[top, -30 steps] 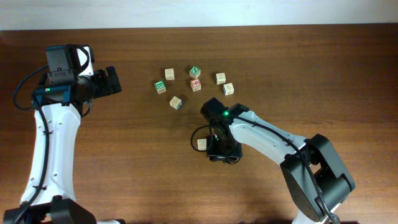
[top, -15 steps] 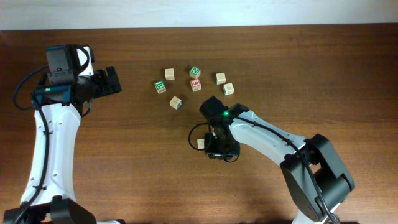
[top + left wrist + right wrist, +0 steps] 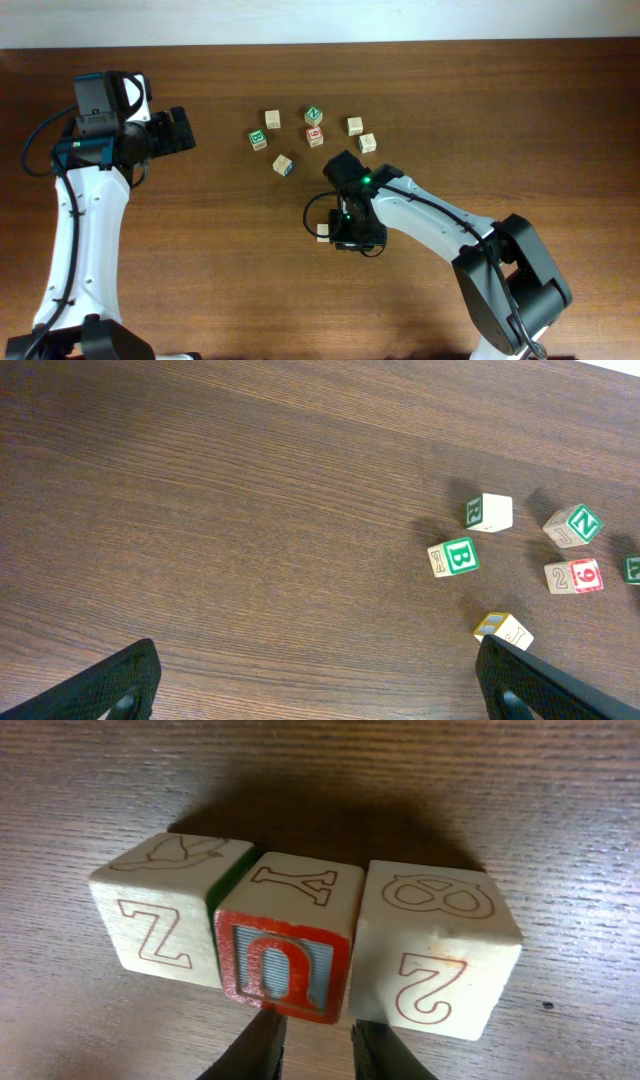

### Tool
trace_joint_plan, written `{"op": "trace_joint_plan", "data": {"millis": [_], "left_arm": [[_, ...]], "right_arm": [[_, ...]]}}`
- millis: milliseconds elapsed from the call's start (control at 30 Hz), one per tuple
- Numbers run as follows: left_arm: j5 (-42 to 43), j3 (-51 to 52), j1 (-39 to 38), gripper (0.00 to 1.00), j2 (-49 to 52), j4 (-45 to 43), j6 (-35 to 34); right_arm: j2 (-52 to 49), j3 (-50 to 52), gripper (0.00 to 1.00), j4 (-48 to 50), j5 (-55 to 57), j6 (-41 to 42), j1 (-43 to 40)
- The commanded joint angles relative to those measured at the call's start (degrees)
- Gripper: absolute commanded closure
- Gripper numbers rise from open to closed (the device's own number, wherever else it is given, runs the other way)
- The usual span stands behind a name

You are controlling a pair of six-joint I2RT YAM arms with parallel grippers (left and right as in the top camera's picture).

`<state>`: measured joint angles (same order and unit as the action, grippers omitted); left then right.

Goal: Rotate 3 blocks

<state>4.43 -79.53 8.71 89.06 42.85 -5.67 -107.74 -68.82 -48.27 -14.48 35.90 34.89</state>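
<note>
Right end effector (image 3: 318, 1045): narrowing to near-clenched, grasping nothing, just beside red-framed "U" wooden cube (image 3: 285, 965), sitting between pale wooden "Z" cube (image 3: 150, 935) and pale wooden "2" cube (image 3: 435, 960) on brown wooden bench (image 3: 100, 780); likely repositioning for rotating.

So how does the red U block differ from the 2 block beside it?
The U block has a red painted frame and letter; the 2 block is pale wood with thin outlines. On top, the U block shows Y, the 2 block 8. The U block sits mid-row, the 2 block at its end. Both are wooden cubes, flat on the table.
</note>
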Motion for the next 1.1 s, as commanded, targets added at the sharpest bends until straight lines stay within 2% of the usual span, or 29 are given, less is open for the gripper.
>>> {"op": "trace_joint_plan", "data": {"millis": [0, 167, 300, 400, 533, 633, 800, 1000, 1067], "left_arm": [[0.0, -1.2, 0.1, 0.01, 0.3, -0.1, -0.5], [0.0, -1.2, 0.1, 0.01, 0.3, -0.1, -0.5], [0.0, -1.2, 0.1, 0.01, 0.3, -0.1, -0.5], [0.0, -1.2, 0.1, 0.01, 0.3, -0.1, -0.5], [0.0, -1.2, 0.1, 0.01, 0.3, -0.1, -0.5], [0.0, -1.2, 0.1, 0.01, 0.3, -0.1, -0.5], [0.2, -1.2, 0.1, 0.01, 0.3, -0.2, -0.5], [5.7, -1.2, 0.1, 0.01, 0.3, 3.6, -0.5], [10.4, -1.1, -0.3, 0.16, 0.9, 5.3, -0.7]], "right_arm": [[-0.4, -0.4, 0.76, 0.3, 0.1, -1.0, -0.4], [-0.4, -1.0, 0.77, -1.2, -0.5, -1.2, -0.4], [0.7, -10.7, 0.83, -14.0, 0.6, -2.3, -0.4], [0.9, -13.6, 0.82, -17.8, 6.7, -0.2, -0.5], [0.5, -11.4, 0.85, -17.8, 10.7, 4.0, -1.7], [0.5, -11.2, 0.85, -18.8, 10.4, 4.0, -5.7], [0.5, -7.0, 0.86, -15.5, -0.4, -4.1, -11.8], [0.5, -3.2, 0.86, -11.0, -1.4, -4.2, -12.2], [0.5, -2.0, 0.86, -9.7, -1.4, -4.2, -12.2]]}}
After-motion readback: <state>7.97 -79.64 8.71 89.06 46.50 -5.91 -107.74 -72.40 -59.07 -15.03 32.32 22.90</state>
